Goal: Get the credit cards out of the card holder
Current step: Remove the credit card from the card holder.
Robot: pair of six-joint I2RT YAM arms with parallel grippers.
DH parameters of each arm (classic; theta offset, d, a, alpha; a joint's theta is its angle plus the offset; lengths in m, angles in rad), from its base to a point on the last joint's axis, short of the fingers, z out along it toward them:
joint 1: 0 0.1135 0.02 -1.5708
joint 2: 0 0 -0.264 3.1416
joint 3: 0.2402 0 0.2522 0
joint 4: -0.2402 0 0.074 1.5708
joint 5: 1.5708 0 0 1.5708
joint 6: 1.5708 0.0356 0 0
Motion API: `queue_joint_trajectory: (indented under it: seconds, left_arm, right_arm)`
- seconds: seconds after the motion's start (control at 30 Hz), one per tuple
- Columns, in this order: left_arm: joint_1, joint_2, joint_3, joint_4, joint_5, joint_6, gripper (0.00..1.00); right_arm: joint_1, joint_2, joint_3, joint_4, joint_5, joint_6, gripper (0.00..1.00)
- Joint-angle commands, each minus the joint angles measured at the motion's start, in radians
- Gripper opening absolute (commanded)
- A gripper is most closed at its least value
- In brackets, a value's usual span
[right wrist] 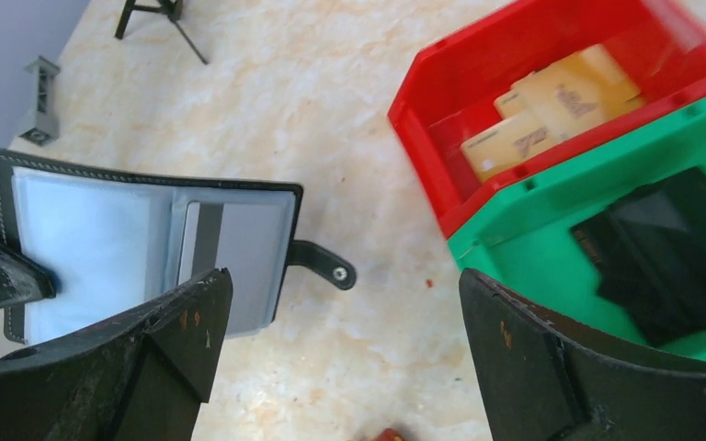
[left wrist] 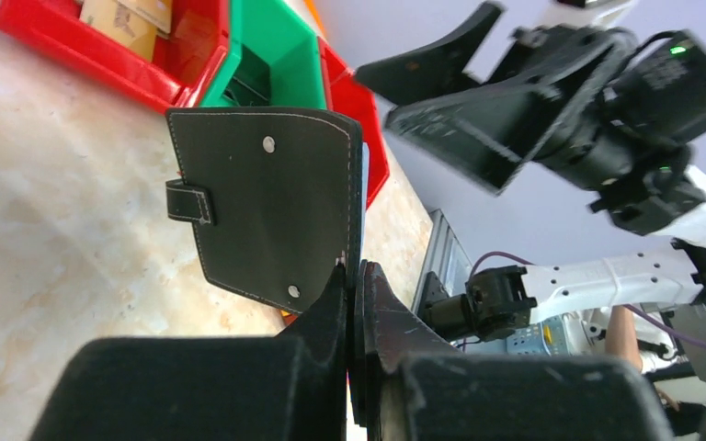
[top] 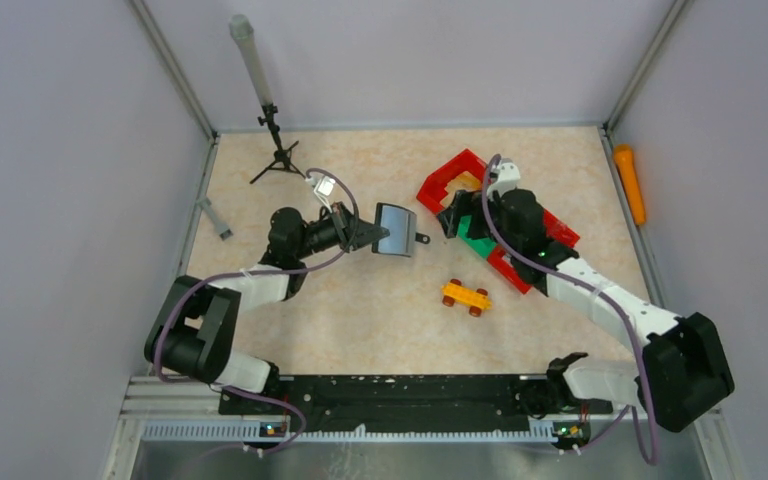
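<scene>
Black and stitched, the holder (top: 395,230) sits mid-table in your left gripper (top: 368,236), whose jaws are clamped on its edge. The left wrist view gives you only its outer face, with the strap tab (left wrist: 189,202). The right wrist view alone shows it open, pale grey inside. Further right, your right gripper (top: 455,215) hovers by the bins, jaws spread wide and holding nothing. Only its camera shows tan blocks (right wrist: 552,101) in the red bin (right wrist: 423,101) and a black item (right wrist: 671,243) in the green bin (right wrist: 533,239).

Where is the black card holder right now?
In the overhead view the card holder is mid-table, pinched by the left gripper, just left of the red bins.
</scene>
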Motion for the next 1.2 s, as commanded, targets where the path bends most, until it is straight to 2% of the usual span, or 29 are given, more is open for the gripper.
queue_joint_trajectory:
  seconds: [0.0, 0.07, 0.2, 0.43, 0.6, 0.87, 1.03, 1.1, 1.17]
  left_arm:
    - [-0.001, 0.04, -0.008, 0.239, 0.062, -0.088, 0.0]
    - [-0.002, 0.047, -0.004, 0.234, 0.061, -0.08, 0.0]
    - [-0.002, 0.034, 0.014, 0.101, 0.029, -0.007, 0.0]
    - [-0.004, 0.011, 0.027, 0.024, 0.027, 0.051, 0.0]
    - [-0.019, 0.016, 0.043, -0.035, 0.011, 0.085, 0.0]
    - [-0.019, 0.113, 0.192, -0.573, -0.255, 0.255, 0.0]
    - [-0.019, 0.188, 0.292, -0.778, -0.357, 0.311, 0.0]
    - [-0.019, 0.202, 0.318, -0.839, -0.399, 0.333, 0.0]
    - [-0.019, 0.206, 0.335, -0.879, -0.431, 0.349, 0.0]
  right_arm:
    - [-0.008, 0.034, -0.122, 0.324, -0.098, 0.151, 0.95]
    - [-0.012, 0.038, -0.175, 0.381, -0.068, 0.174, 0.95]
    - [-0.013, 0.078, -0.257, 0.529, -0.087, 0.206, 0.95]
    - [-0.029, 0.147, -0.349, 0.741, -0.208, 0.237, 0.95]
    - [-0.033, 0.138, -0.341, 0.683, -0.176, 0.204, 0.91]
    - [-0.033, 0.198, -0.279, 0.555, -0.135, 0.157, 0.81]
    - [-0.029, 0.264, -0.226, 0.499, -0.172, 0.145, 0.79]
    - [-0.027, 0.284, -0.209, 0.478, -0.186, 0.139, 0.74]
    - [-0.024, 0.304, -0.188, 0.444, -0.179, 0.138, 0.74]
